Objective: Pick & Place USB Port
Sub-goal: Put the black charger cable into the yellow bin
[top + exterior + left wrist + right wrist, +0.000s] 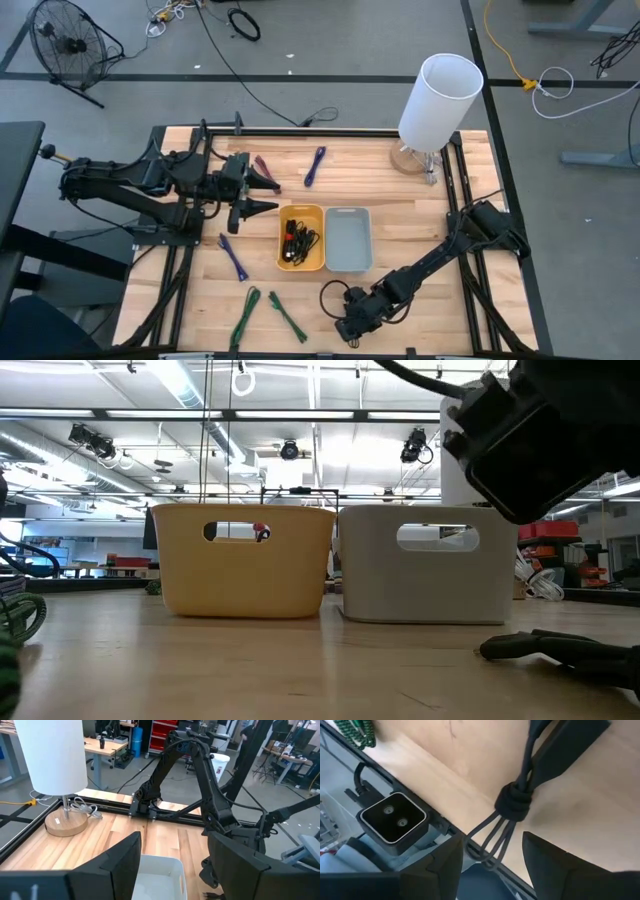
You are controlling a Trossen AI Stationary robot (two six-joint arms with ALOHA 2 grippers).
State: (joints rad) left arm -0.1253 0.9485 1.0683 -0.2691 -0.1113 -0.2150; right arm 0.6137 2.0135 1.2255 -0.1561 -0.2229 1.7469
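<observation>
Right wrist view: the right gripper (490,857) hangs with its fingers parted above a bundled black USB cable (515,802), knotted at its middle, lying on the pale wooden table (580,810) at the near edge; nothing is held. In the high view this gripper (352,325) sits by the same cable (335,296), just in front of two bins: a yellow plastic bin (301,212) already holding dark cables, and beside it a grey plastic bin (348,240) that looks empty. Loose green cables (262,312) and purple cables (233,256) lie apart on the table. Farther back, the left gripper (262,195) hovers open and empty beside the yellow bin. A white cylindrical lamp (437,100) stands at the far corner. Judged progress: some cables binned; the black cable awaits grasping, several remain.
</observation>
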